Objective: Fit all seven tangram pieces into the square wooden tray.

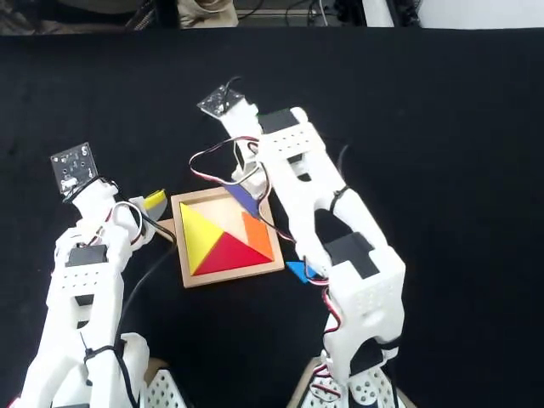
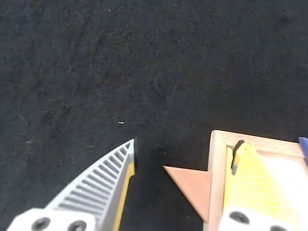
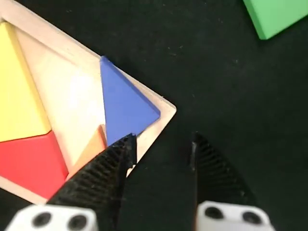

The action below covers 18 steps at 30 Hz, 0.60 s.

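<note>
Well, on the black cloth table [image 1: 442, 127] the square wooden tray [image 1: 234, 275] holds a big yellow triangle [image 1: 200, 238], a big red triangle [image 1: 229, 255] and a smaller orange piece [image 1: 257, 234], and a green block [image 3: 276, 17] lies well off past its corner. My right gripper [image 3: 162, 142] hangs half-spread at that corner, one finger over the dark blue triangle [image 3: 122, 103] lying partly up on the rim. My left gripper [image 2: 185, 147] gapes wide astride the tray's wall, with the small peach triangle [image 2: 192, 183] on the cloth between its fingers, touching the wall.

tray [image 1: 234, 274]: yellow triangle [image 1: 200, 234], red triangle [image 1: 231, 253] inside | light-blue piece [image 1: 297, 270] just beside
</note>
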Each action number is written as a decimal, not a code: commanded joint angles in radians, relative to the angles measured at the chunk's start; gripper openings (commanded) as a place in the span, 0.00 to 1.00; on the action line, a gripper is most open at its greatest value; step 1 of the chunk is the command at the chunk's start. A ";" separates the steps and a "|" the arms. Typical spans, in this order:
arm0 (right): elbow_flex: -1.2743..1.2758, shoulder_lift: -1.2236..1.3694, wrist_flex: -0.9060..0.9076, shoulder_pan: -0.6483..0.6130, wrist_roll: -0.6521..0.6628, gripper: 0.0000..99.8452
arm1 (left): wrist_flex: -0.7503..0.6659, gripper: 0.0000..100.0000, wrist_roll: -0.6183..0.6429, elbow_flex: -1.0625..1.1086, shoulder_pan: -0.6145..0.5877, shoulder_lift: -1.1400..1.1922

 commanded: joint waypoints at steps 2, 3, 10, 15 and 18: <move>-0.068 -0.004 -0.078 0.018 0.008 0.16 | -0.021 0.32 0.008 -0.007 0.041 0.002; -0.074 0.002 -0.100 0.018 0.008 0.13 | -0.021 0.32 0.008 -0.007 0.041 0.002; -0.182 0.147 -0.155 -0.028 0.005 0.01 | -0.021 0.32 0.008 -0.007 0.041 0.002; -0.308 0.234 -0.034 -0.049 0.000 0.01 | -0.021 0.32 0.008 -0.007 0.041 0.002; -0.340 0.240 0.044 -0.060 -0.002 0.01 | -0.021 0.32 0.008 -0.007 0.041 0.002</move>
